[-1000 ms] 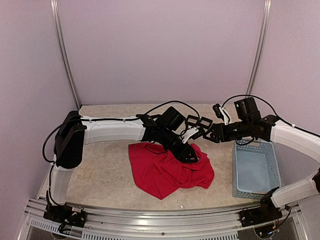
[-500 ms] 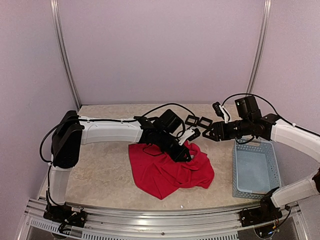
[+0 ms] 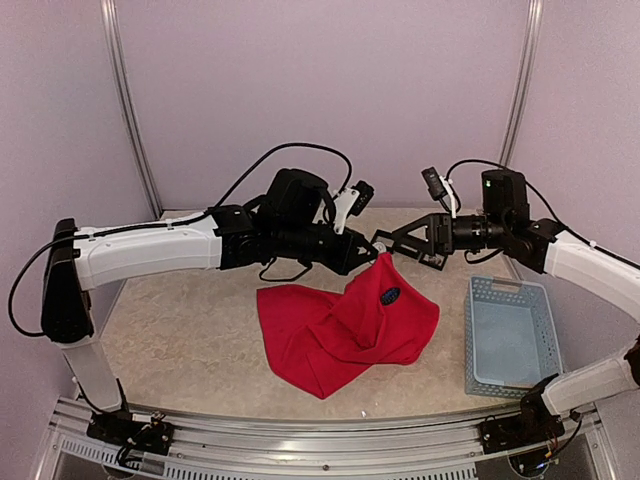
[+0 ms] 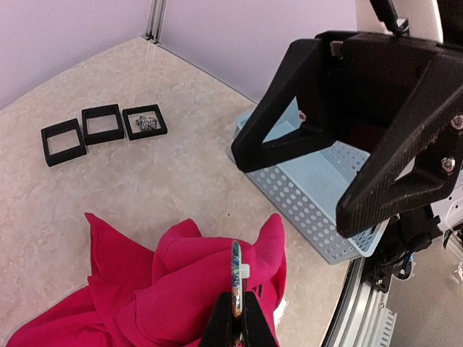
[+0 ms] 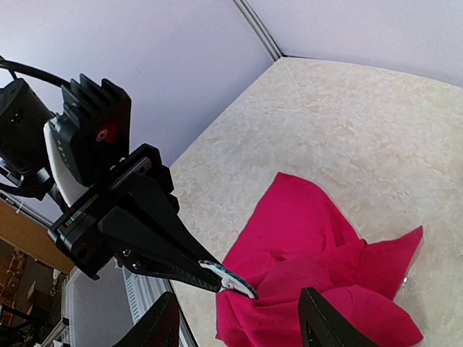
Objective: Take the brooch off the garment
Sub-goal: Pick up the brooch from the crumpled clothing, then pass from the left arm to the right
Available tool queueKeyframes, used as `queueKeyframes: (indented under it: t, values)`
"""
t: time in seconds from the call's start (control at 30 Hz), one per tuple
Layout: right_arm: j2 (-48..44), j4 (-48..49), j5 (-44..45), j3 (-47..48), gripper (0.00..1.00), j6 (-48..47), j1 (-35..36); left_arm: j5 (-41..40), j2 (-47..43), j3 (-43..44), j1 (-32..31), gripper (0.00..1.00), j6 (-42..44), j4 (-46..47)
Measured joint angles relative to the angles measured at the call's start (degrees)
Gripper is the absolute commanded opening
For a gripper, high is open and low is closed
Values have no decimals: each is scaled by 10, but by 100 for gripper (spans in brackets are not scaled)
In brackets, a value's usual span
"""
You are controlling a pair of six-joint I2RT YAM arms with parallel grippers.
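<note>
The brooch (image 4: 236, 271) is a thin blue-green disc seen edge-on with a white clasp behind it. My left gripper (image 4: 237, 296) is shut on its lower edge and holds it up above the table. The red garment (image 3: 340, 335) hangs from the brooch (image 5: 230, 277) in a peak, and the rest lies crumpled on the table. A dark blue oval (image 3: 390, 296) shows on the lifted fabric; I cannot tell what it is. My right gripper (image 5: 239, 312) is open, level with the left gripper (image 3: 372, 256), facing it a short way off and touching nothing.
A pale blue perforated basket (image 3: 468, 340) stands on the table to the right, below the right arm. Three small black square frames (image 4: 103, 123) lie in a row at the back; the rightmost frame (image 4: 145, 121) holds something silvery. The table's metal front rail (image 3: 300, 425) runs along the near edge.
My left gripper has shut on the brooch and risen, pulling the garment up into a peak. The right gripper has lifted and come in towards it, jaws slightly wider.
</note>
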Motion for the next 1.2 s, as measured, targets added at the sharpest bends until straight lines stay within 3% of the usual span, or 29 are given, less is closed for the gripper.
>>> queueKeyframes:
  t: [0.23, 0.47, 0.8, 1.2]
  values:
    - [0, 164, -94, -31, 61, 78, -16, 12, -26, -31, 2, 0, -64, 70]
    - [15, 265, -178, -70, 59, 141, -20, 95, -26, -56, 28, 0, -125, 112]
    - [45, 292, -227, -95, 56, 167, -20, 177, -26, -86, 57, 0, -168, 160]
    - [66, 296, -225, -96, 56, 163, -22, 207, -26, -86, 59, 0, -181, 177]
